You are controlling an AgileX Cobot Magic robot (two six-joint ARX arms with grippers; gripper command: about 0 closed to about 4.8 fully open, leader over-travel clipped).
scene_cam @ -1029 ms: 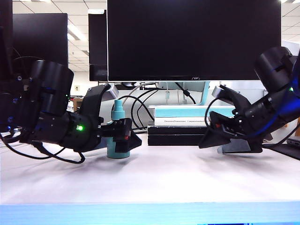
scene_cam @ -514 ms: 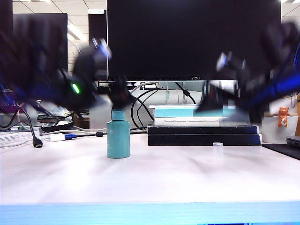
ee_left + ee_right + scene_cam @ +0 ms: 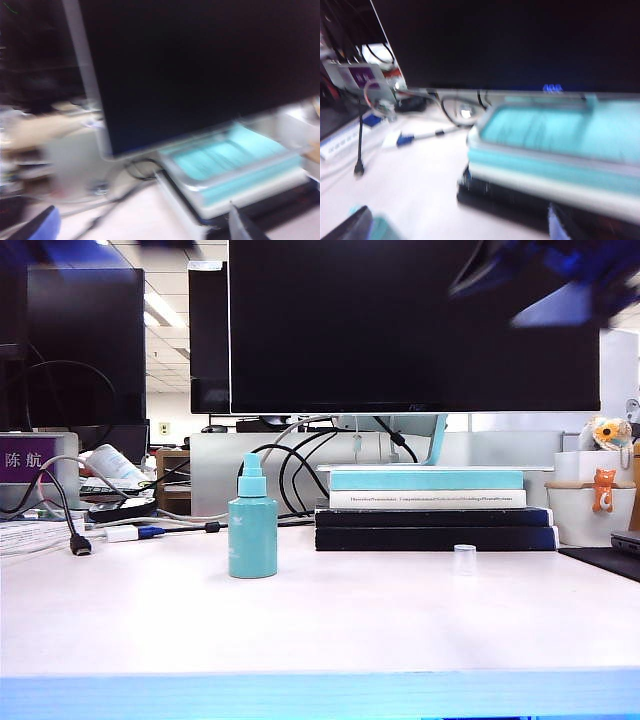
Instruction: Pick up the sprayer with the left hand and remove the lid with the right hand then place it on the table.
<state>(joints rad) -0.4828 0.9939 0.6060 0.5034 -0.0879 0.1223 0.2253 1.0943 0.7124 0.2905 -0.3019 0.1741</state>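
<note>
Sprayer (image 3: 252, 518) upright on the bench (image 3: 320, 620), lid (image 3: 464, 559) well apart rightward. Left claw (image 3: 140, 227) and right claw (image 3: 455, 222) spread, empty, high above. Monitor (image 3: 414, 325) behind.

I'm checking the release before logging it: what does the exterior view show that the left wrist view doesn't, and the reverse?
Only the exterior view shows the sprayer standing uncapped on the table, the clear lid set down apart to its right, and the right gripper blurred at the top edge. Only the left wrist view shows the left gripper, jaws wide with nothing between. Both share the monitor and the book stack.
</note>
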